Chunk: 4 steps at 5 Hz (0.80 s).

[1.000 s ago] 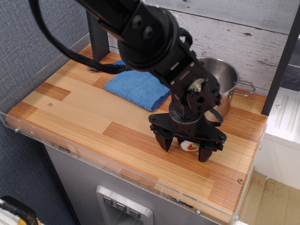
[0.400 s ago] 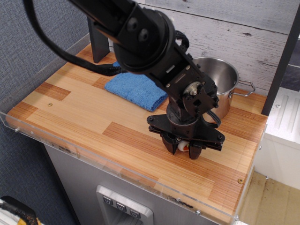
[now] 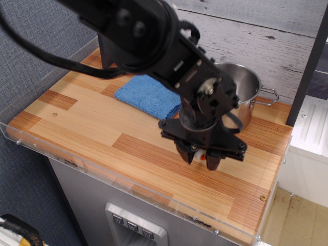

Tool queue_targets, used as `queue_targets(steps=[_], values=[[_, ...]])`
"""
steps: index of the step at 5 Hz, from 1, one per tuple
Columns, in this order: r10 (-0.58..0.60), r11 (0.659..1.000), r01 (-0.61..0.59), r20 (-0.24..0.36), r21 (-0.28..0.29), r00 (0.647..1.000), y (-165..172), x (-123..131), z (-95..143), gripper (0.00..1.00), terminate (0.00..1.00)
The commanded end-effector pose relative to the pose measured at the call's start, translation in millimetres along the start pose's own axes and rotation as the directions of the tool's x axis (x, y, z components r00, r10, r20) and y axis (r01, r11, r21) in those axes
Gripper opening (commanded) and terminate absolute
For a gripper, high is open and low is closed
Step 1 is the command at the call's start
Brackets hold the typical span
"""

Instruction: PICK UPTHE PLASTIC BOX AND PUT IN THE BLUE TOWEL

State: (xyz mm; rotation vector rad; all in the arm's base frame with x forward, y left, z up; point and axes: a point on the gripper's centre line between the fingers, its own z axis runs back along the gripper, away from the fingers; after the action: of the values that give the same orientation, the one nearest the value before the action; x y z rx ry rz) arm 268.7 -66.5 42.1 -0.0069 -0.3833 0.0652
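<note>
The plastic box [image 3: 201, 156] is a small toy sushi roll, white with an orange centre, showing only as a sliver between my fingers. My gripper [image 3: 200, 156] is shut on it and holds it just above the wooden table [image 3: 92, 123], right of the middle near the front. The blue towel [image 3: 148, 95] lies folded flat at the back of the table, up and to the left of my gripper. My arm hides the towel's right corner.
A steel pot [image 3: 247, 87] with side handles stands at the back right, just behind my gripper. A dark post [image 3: 108, 54] rises at the back left. A clear plastic lip [image 3: 77, 159] runs along the table's front edge.
My fingers were open around the sushi roll on the table, then closed on it. The gripper has since risen slightly with the roll held.
</note>
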Motion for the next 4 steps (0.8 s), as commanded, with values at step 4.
queue_targets(steps=[4], values=[[0.152,0.984,-0.165,0.174,0.063,0.973,74,36,112,0.0,0.0]])
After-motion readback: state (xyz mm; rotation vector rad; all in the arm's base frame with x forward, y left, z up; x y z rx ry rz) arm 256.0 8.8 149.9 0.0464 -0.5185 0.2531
